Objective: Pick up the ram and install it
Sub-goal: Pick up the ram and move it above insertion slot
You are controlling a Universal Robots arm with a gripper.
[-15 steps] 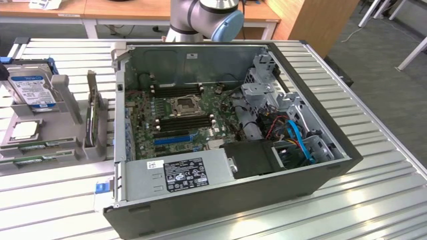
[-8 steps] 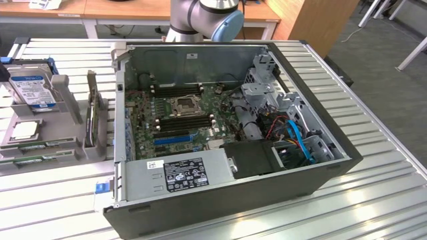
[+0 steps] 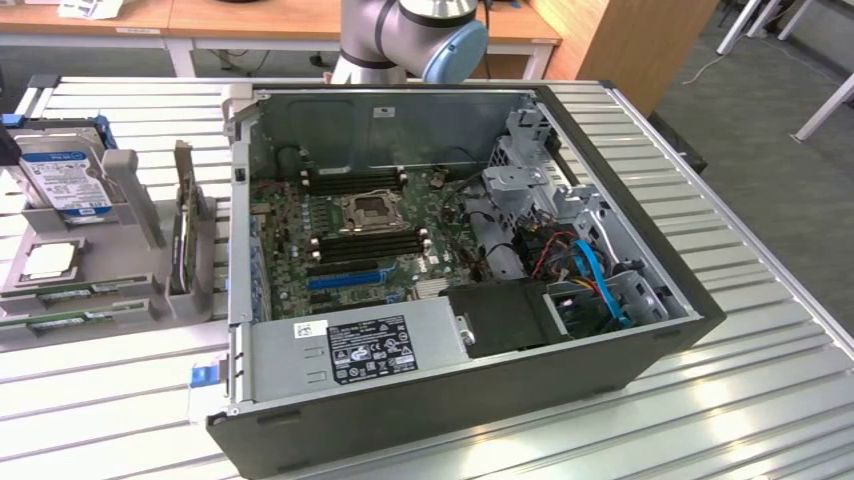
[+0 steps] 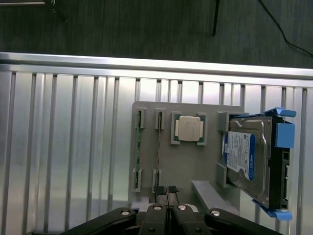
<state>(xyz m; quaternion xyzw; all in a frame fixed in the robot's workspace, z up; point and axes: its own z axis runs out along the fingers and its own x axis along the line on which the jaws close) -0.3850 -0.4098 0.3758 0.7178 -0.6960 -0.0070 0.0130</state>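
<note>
Two ram sticks stand on edge in the slots of a grey holder [image 4: 195, 161]: one green ram [image 4: 139, 147] and a second ram [image 4: 158, 147] seen as a thin line. My gripper [image 4: 166, 190] hangs above the holder with its black fingers pressed together, shut on nothing, its tips close beside one end of the second stick. In the exterior view the ram sticks [image 3: 74, 292] lie at the holder's front, on the exterior view's left. The open computer case [image 3: 641, 350] shows black memory slots [image 3: 367, 245] on the motherboard.
On the holder also sit a CPU [image 4: 190, 129] and a hard drive [image 4: 247, 159] in a blue bracket. All rests on a slatted metal table [image 3: 747, 400]. The arm's base joint [image 3: 414, 35] stands behind the case. A power supply [image 3: 360, 350] fills the case's front.
</note>
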